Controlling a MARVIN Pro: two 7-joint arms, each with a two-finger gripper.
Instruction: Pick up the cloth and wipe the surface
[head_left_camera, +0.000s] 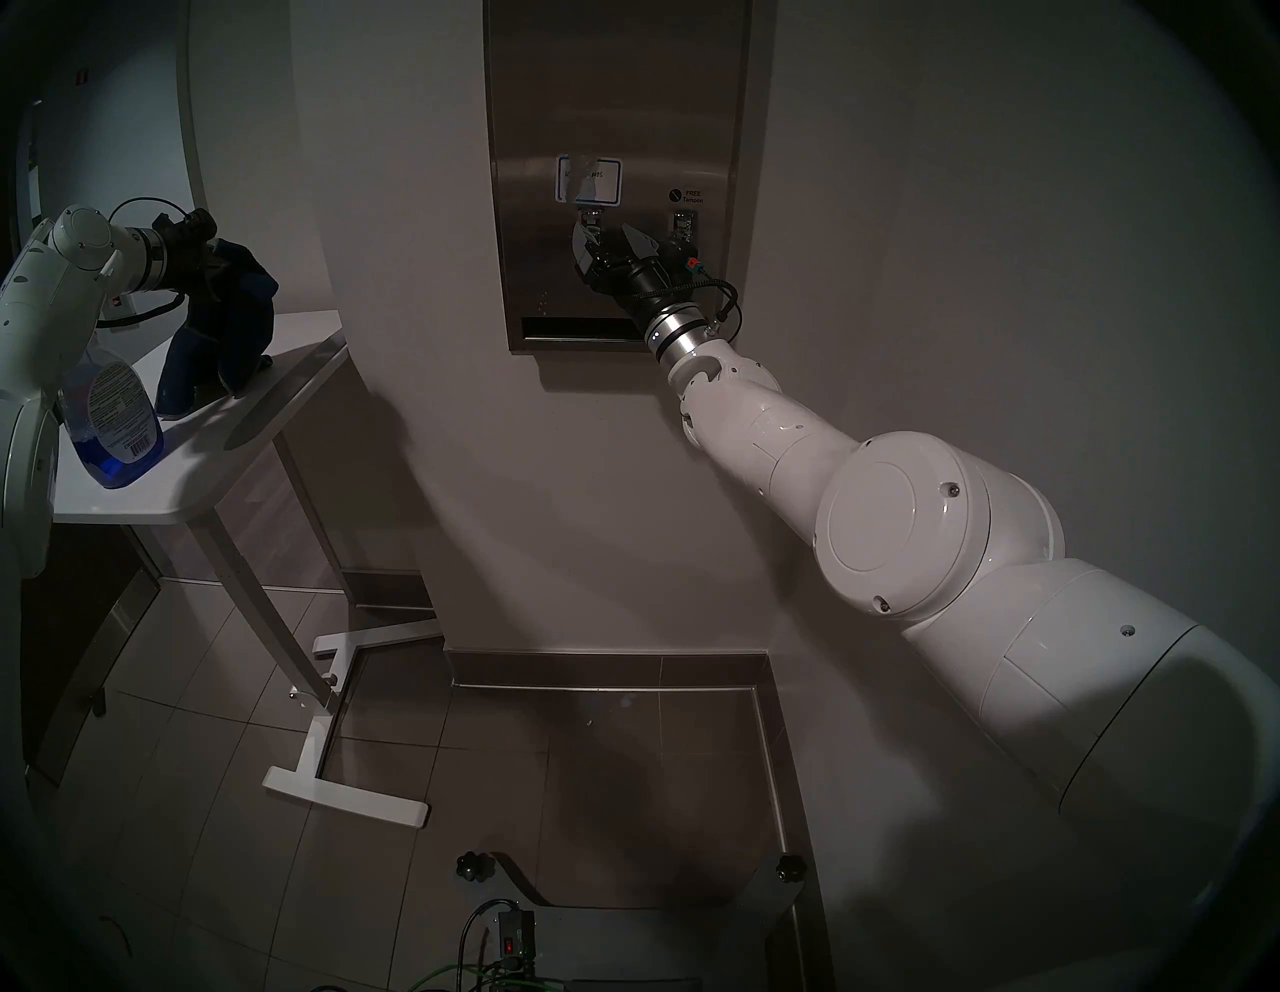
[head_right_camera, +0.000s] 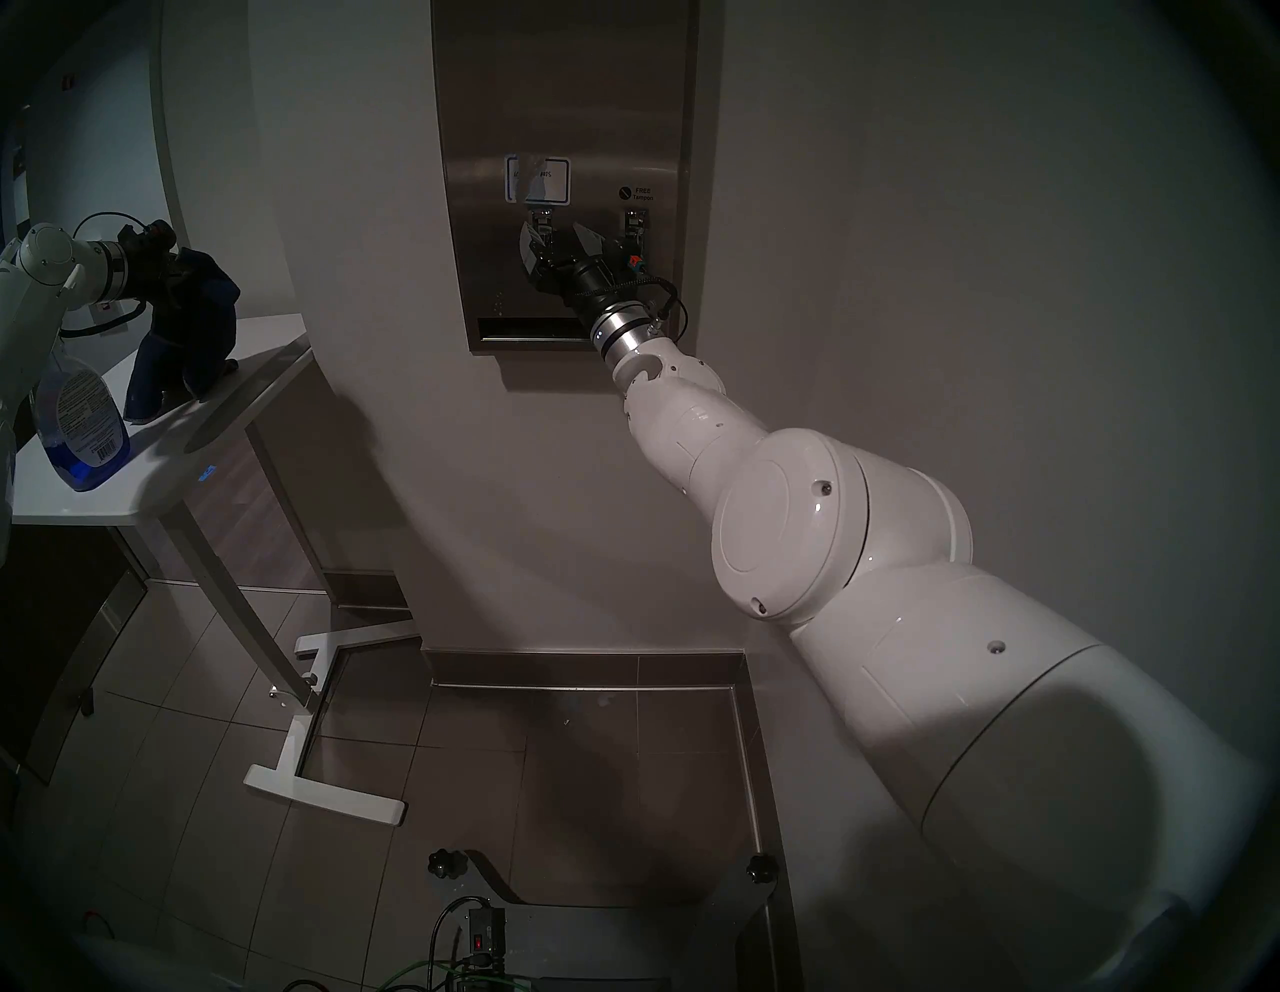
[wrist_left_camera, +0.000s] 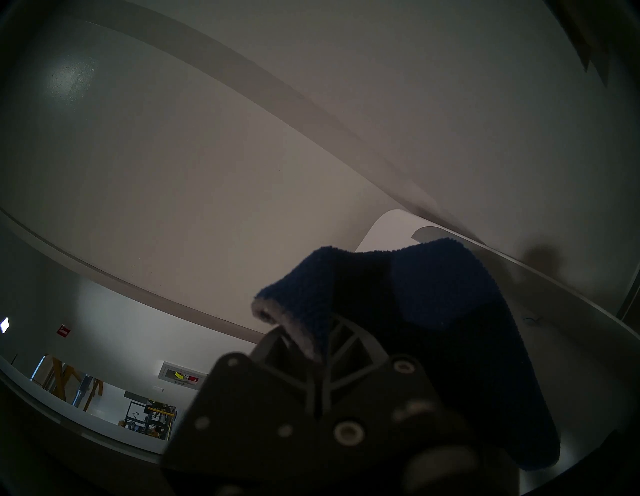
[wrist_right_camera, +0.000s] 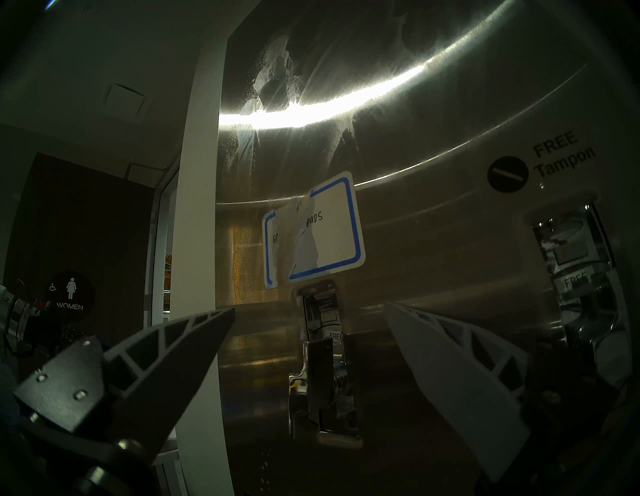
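The dark navy cloth (head_left_camera: 225, 322) hangs from my left gripper (head_left_camera: 210, 258), which is shut on its upper fold above the white table. Its lower end reaches the tabletop. In the left wrist view the cloth (wrist_left_camera: 440, 311) drapes over the closed fingers (wrist_left_camera: 349, 346). The surface, a tall brushed steel dispenser front (head_left_camera: 609, 97), is on the wall. My right gripper (head_left_camera: 609, 239) stands open and empty just in front of its left lever (wrist_right_camera: 322, 346), below the blue-bordered label (wrist_right_camera: 332, 225). White spray streaks (wrist_right_camera: 273, 79) mark the steel higher up.
A spray bottle of blue liquid (head_left_camera: 111, 422) stands on the white table (head_left_camera: 208, 457), near the cloth. The table's white foot (head_left_camera: 339, 790) lies on the tiled floor. A second lever (head_left_camera: 682, 225) and a dark slot (head_left_camera: 575, 327) are on the dispenser.
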